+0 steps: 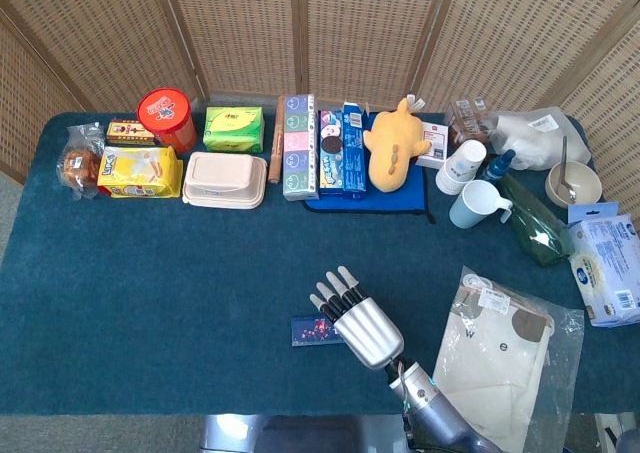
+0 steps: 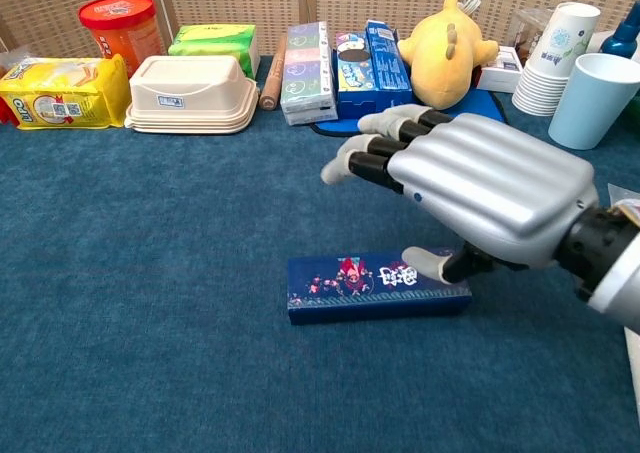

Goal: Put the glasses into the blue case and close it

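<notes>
The blue case (image 2: pixel 375 286) lies flat and closed on the teal tablecloth near the table's front edge; the head view shows its left end (image 1: pixel 308 330) sticking out from under my hand. My right hand (image 2: pixel 480 195) hovers over the case's right half with its fingers stretched out and apart, and holds nothing. Only its thumb tip (image 2: pixel 424 264) touches the case's top. In the head view the same right hand (image 1: pixel 360 323) covers most of the case. No glasses are visible. My left hand is in neither view.
A row along the back holds a red canister (image 1: pixel 165 116), a beige lunch box (image 1: pixel 225 179), tissue packs (image 1: pixel 299 146), a yellow plush (image 1: pixel 393 143) and cups (image 1: pixel 475 205). A plastic-bagged cloth (image 1: pixel 495 353) lies right of the hand.
</notes>
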